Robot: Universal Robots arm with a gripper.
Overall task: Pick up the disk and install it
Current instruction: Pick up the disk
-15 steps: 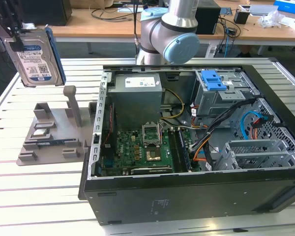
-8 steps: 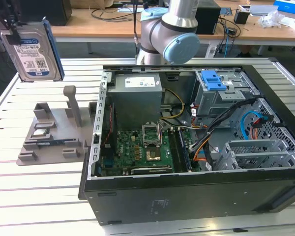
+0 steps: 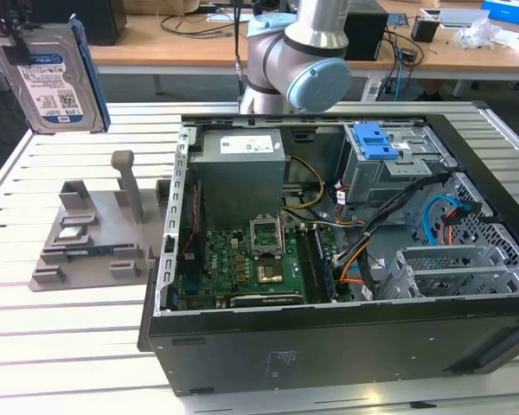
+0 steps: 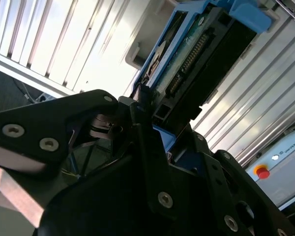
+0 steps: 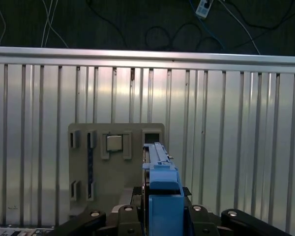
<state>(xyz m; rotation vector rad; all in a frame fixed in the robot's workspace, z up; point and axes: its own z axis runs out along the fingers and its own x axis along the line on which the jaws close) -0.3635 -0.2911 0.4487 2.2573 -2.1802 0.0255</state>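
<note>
Disk (image 3: 56, 78) hangs in the air, pinched at one end by the tool (image 3: 10, 43), with its long side roughly upright and its printed label facing the exterior view. In the second wrist view the black fingers (image 4: 147, 157) press from opposite sides onto the drive's two flat faces. The grip therefore sits across the drive's thickness rather than across its width. I judge this keeps the far end free. Held edge-on, the drive is thin across the tool and reaches straight out from it, which would suit a narrow slot.

In the first wrist view the grey holder (image 5: 113, 162) lies beyond the drive's tip on the slatted metal surface (image 5: 236, 147). The drive is well apart from it and clear of its upright posts, so the pick-up part looks done.

The open computer case (image 3: 329, 259) lies on its side, well away from the tool. Its drive cage with the blue latch (image 3: 376, 138) sits past the grey power supply (image 3: 242, 169), on the side of the case farthest from the tool. The drive is not yet inside the case, so I judge the installing has not begun
</note>
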